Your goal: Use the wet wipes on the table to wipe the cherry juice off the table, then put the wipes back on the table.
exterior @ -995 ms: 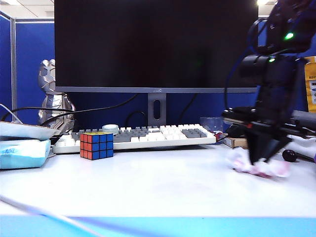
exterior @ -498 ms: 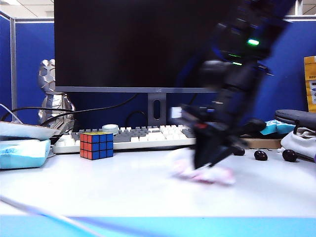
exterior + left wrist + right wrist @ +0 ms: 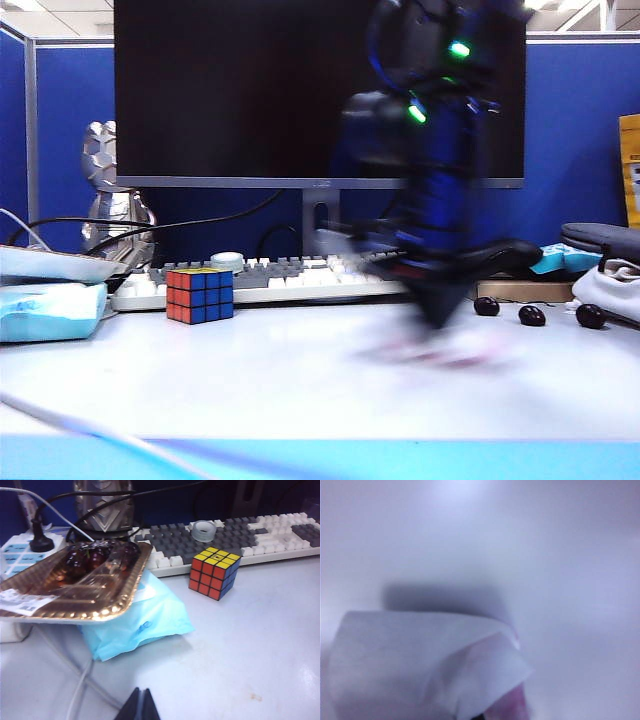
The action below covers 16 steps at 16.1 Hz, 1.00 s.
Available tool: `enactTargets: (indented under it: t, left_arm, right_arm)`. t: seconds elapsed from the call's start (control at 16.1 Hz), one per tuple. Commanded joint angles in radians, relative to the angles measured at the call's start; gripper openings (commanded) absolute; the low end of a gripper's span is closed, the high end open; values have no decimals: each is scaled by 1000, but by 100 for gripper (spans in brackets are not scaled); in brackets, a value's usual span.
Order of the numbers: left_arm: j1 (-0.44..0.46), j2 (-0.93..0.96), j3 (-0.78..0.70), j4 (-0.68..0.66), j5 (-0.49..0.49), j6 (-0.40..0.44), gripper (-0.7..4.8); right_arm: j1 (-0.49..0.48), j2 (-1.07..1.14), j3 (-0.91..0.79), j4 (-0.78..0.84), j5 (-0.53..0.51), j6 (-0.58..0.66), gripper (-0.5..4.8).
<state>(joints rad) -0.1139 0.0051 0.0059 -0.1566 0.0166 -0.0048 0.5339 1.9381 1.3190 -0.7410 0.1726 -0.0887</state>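
My right gripper points down at the white table just right of the middle, blurred by motion. It is shut on the wet wipes, a smeared white and pink patch pressed on the surface below it. The right wrist view shows the wet wipes up close: crumpled white tissue with a pink stain along one edge, hiding the jaws. I cannot make out any cherry juice on the table through the blur. Over the table's left part, my left gripper hangs shut and empty, apart from everything.
A Rubik's cube stands before the keyboard and monitor. At the left lie a light-blue wipes pack and a gold tray of cherries. Three loose cherries and a white bag sit at the right. A cable crosses the front left.
The right arm has swept from the far right toward the middle, dragging the wipes leftward across the table. The left gripper has not moved.
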Motion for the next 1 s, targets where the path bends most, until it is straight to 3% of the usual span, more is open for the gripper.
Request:
enactTargets:
  t: [0.06, 0.25, 0.37, 0.56, 0.62, 0.75, 0.81, 1.0]
  left_arm:
    - [2, -3, -1, -10, 6, -4, -2]
    - [2, -3, -1, -10, 6, -3, -2]
    - [2, -3, -1, -10, 6, -3, -2]
    - [2, -3, -1, -10, 6, -4, -2]
    - [2, -3, -1, -10, 6, -4, -2]
    - [2, -3, -1, -10, 6, -3, -2]
    - [2, -3, -1, -10, 6, -4, -2]
    - [2, -3, -1, -10, 5, -3, -2]
  right_arm:
    - [-105, 51, -27, -27, 81, 8, -6]
    - [-97, 51, 8, -93, -163, -16, -6]
    - [-5, 51, 31, -159, -292, -17, -6]
    - [160, 51, 36, -179, -381, -16, -6]
    - [226, 52, 37, -166, -380, -16, -6]
    - [266, 53, 36, -155, -332, -8, -6]
    - [264, 58, 36, -145, -247, 2, -6]
    - [130, 86, 37, -43, 2, 25, -6]
